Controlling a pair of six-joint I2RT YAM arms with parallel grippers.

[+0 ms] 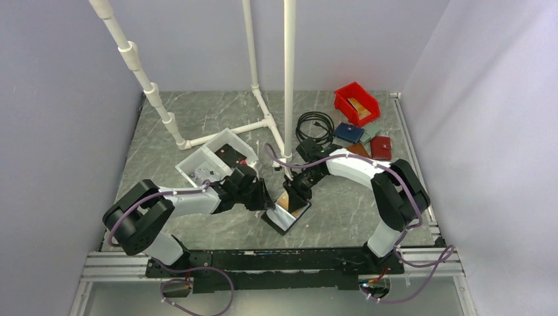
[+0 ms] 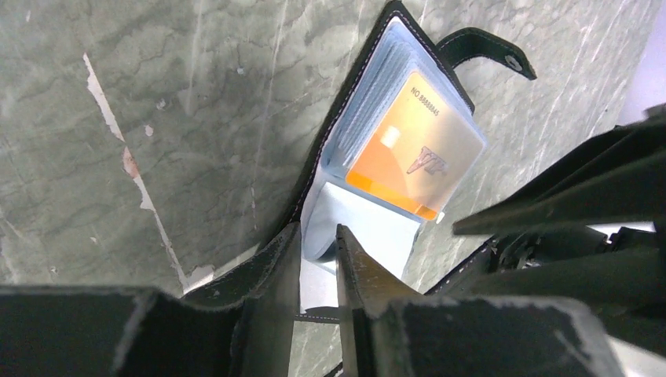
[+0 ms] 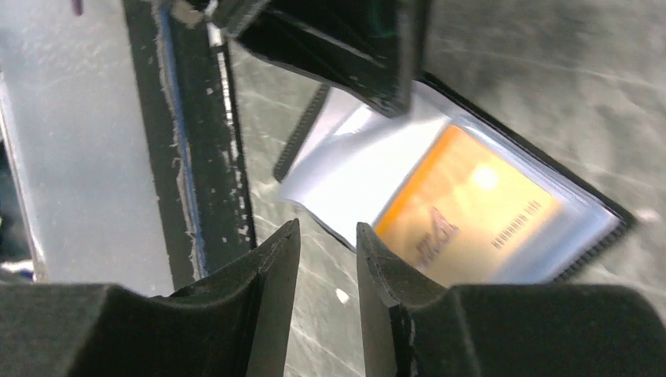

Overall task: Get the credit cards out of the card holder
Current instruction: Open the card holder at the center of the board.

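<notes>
Orange card point(image 2: 412, 149) shows hazily through the card holder point(image 2: 365, 102) sleeve.

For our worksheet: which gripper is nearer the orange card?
Right. The right gripper sits at the edge of the orange card; the left gripper is at the clear sleeve beside it.

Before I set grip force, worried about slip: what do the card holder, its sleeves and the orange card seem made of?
Card holder: matte black leather or imitation, pale stitching along its edge. Sleeves: soft clear plastic, glossy, see-through. Orange card: likely stiff printed plastic, judged through the sleeve.
</notes>
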